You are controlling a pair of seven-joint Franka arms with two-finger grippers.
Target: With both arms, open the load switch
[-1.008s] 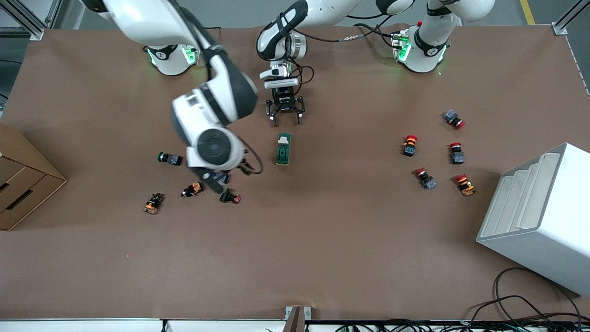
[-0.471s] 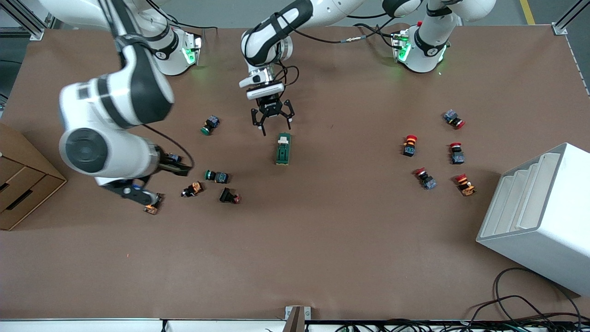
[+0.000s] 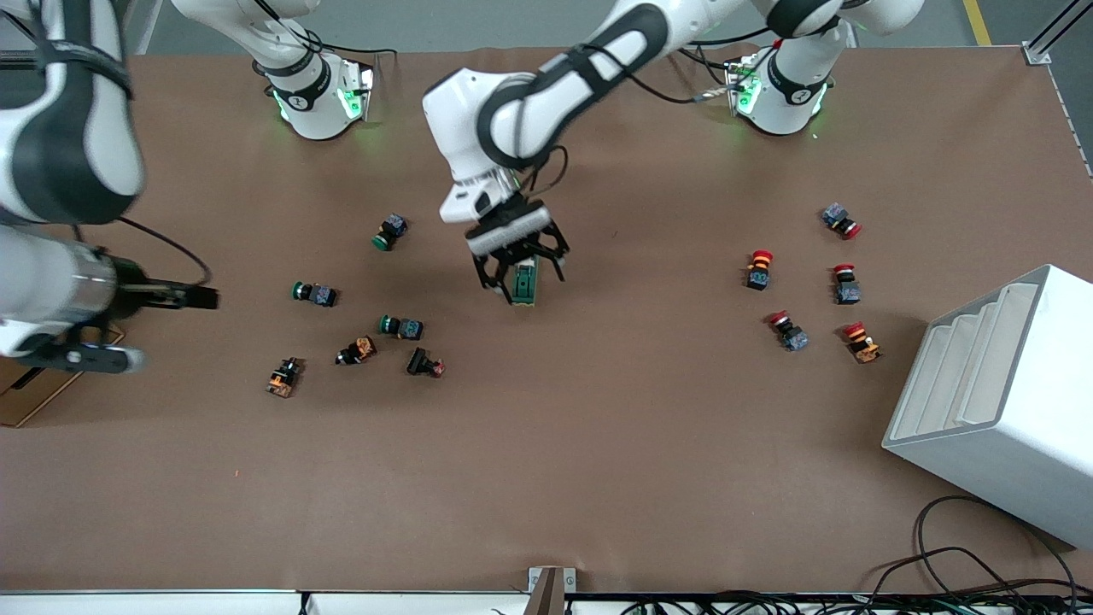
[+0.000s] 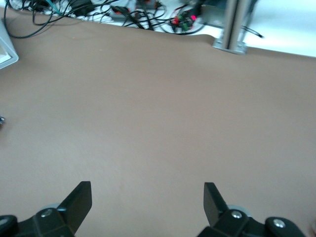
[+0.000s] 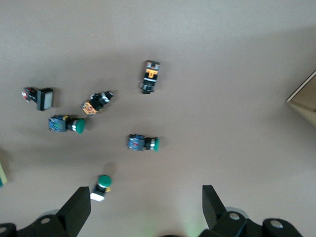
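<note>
The load switch (image 3: 527, 287), a dark-green block with a white tab end, lies mid-table. My left gripper (image 3: 519, 272) hangs over it, open, its black fingers spread on either side of the block and not touching it. In the left wrist view the left gripper (image 4: 146, 197) shows only bare brown table between its fingers (image 4: 80, 198); the switch is hidden there. My right arm (image 3: 60, 282) is raised high at its own end of the table. The right gripper (image 5: 146, 207) is open and empty, well above the green push buttons (image 5: 143, 143).
Green-capped and orange push buttons (image 3: 401, 326) lie scattered toward the right arm's end. Red mushroom buttons (image 3: 758, 268) cluster toward the left arm's end, beside a white slotted rack (image 3: 999, 401). A cardboard box (image 3: 21, 401) sits under the right arm. Cables (image 3: 982, 572) trail at the front edge.
My left gripper has risen from near the bases to over the load switch. The right arm swung away toward its end of the table and rose, uncovering the push buttons.
</note>
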